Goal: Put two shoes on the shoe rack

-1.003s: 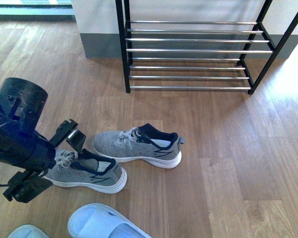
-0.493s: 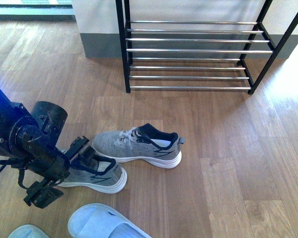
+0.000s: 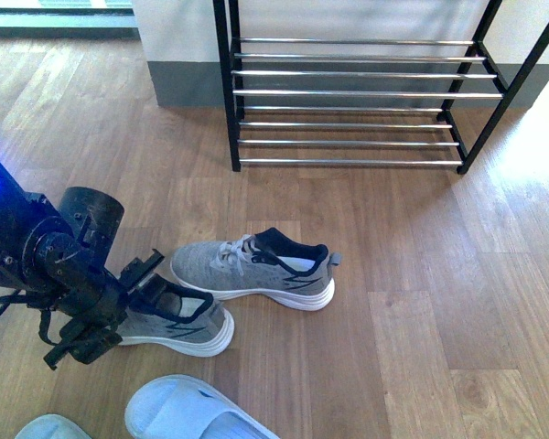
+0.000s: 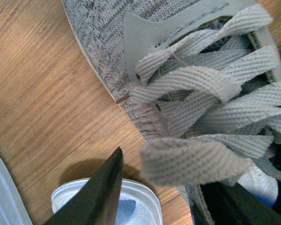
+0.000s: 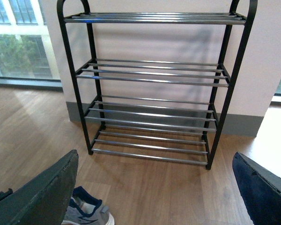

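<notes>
Nothing sits on the shoe rack yet. My left pincer is closing on the laces of the nearer shoe. The farther shoe lies just beyond it on the wooden floor, in front of the rack. My right pincer hangs wide open and empty. As I judge it, both placements are left to do.
</notes>
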